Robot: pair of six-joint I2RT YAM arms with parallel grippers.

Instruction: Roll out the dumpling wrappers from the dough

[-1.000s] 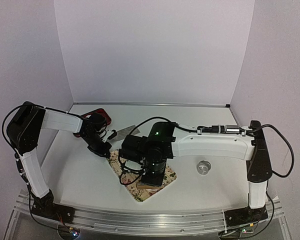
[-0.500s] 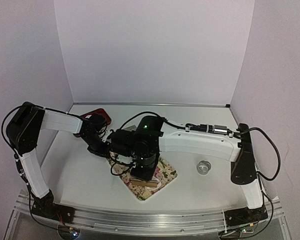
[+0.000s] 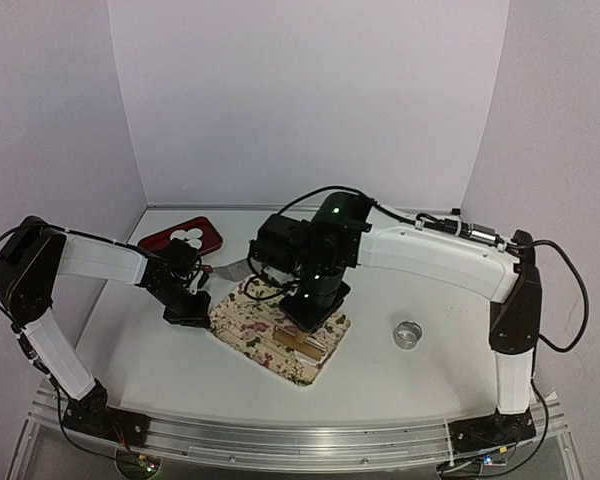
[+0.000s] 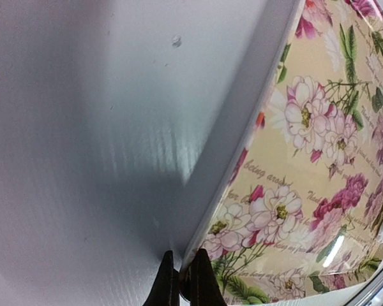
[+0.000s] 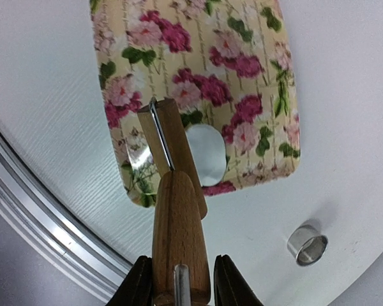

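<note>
Right gripper (image 5: 182,275): jaws part-closed, clamped on the handle of a wooden roller (image 5: 176,191). The roller's far end sits on the floral board (image 5: 198,70).

Dough (image 5: 207,159): one flat, pale, roundish piece on the board, lower centre of the right wrist view, touching the roller's right side and partly under it. In the top view its pale edge shows beside the roller (image 3: 300,345).

Left gripper (image 4: 182,287): jaws fully closed, tips together against the board's white rim at the bottom of the left wrist view. In the top view it sits at the board's left edge (image 3: 185,312).

Wrappers (image 3: 190,236): white discs in a red tray (image 3: 165,240), upper left of the board, well apart from the roller.

Metal ring (image 3: 408,333): on the table (image 3: 430,290), right of the board, apart from it.
</note>
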